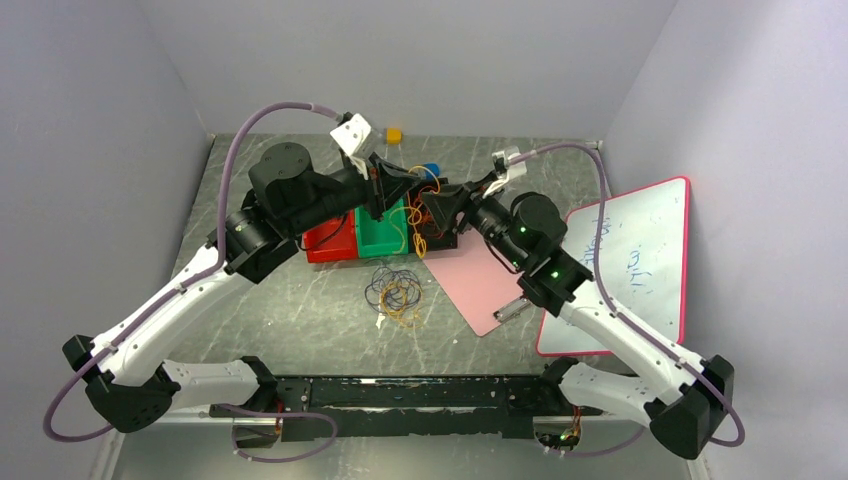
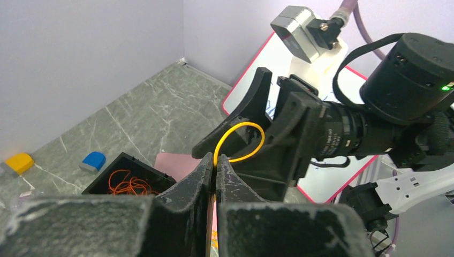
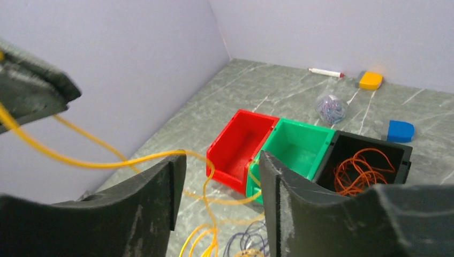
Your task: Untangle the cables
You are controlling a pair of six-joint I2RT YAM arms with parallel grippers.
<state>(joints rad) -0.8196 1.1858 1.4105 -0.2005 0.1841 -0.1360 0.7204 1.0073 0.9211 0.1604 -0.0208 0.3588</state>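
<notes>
Left fingers (image 2: 207,176) pressed together, pinching a yellow cable (image 2: 242,140) right at the tips, its loop standing up above the pinch. Right fingers (image 3: 160,187) spread wide and hold nothing. The yellow loop sits in the gap between them, and I can't tell if it touches either pad. Both sets of fingers are up in the air around the black bin, nearly tip to tip.

From the pinch the yellow cable trails down past the near side of the green bin toward the rest of the cables (image 1: 396,292). That's a small heap of orange, yellow and dark loops on the bench (image 1: 300,310), just on the near side of the green bin. Can't tell if the lower end is free of the heap.

Red bin (image 3: 241,144) touches the green bin on one side, black bin (image 3: 369,142) on the other, with orange loops (image 3: 361,168) already in the black one.

Looks like a handover or a stretch of one yellow loop, early to mid task.

Risks:
- thin wire slips out of the tip pinch if it gets pulled while hooked below
- a pull drags the whole heap up or tightens the knot
- trailing strand catches on the green bin rim and tips or shifts it
- right fingers close on air or on two strands at once
- arms are very close, so any sideways move could knock the fingers together
</notes>
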